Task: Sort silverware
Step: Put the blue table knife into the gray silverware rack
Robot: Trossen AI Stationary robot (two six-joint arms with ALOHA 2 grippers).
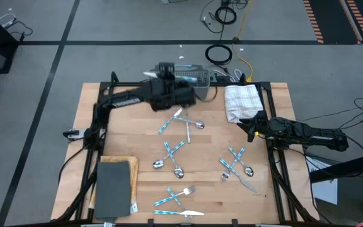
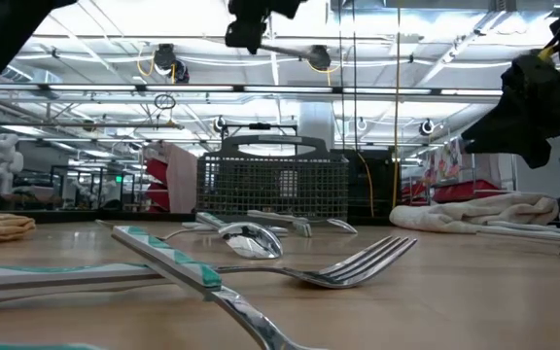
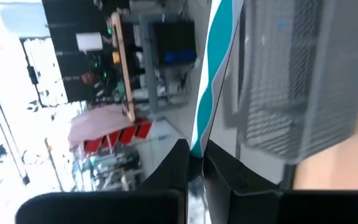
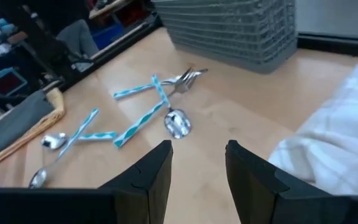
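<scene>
My left gripper [image 3: 196,163] is up over the table's far middle [image 1: 169,88], beside the grey mesh basket [image 1: 197,78], and is shut on one piece of silverware [image 2: 295,52]. Several more forks, spoons and knives with blue-and-white handles lie flat on the wood: a cluster below the basket [image 1: 183,123], one mid-table [image 1: 172,154], one at the right [image 1: 235,164], one by the near edge [image 1: 178,198]. My right gripper [image 4: 197,162] is open and holds nothing, above the table's right side [image 1: 249,126] next to the white cloth [image 1: 241,101]. My left gripper pinches the piece's blue-and-white handle [image 3: 199,140] between its two fingers, and the handle runs on forward past them. In the low view the piece sticks out about level from the gripper, with its metal head [image 2: 319,56] free. It is lifted clear, high above the basket [image 2: 270,185].
The basket stands at the table's far edge, with cables behind it. The white cloth lies crumpled at the far right. A dark grey pad on a woven mat [image 1: 115,186] fills the near left corner. Bare wood shows between the silverware clusters.
</scene>
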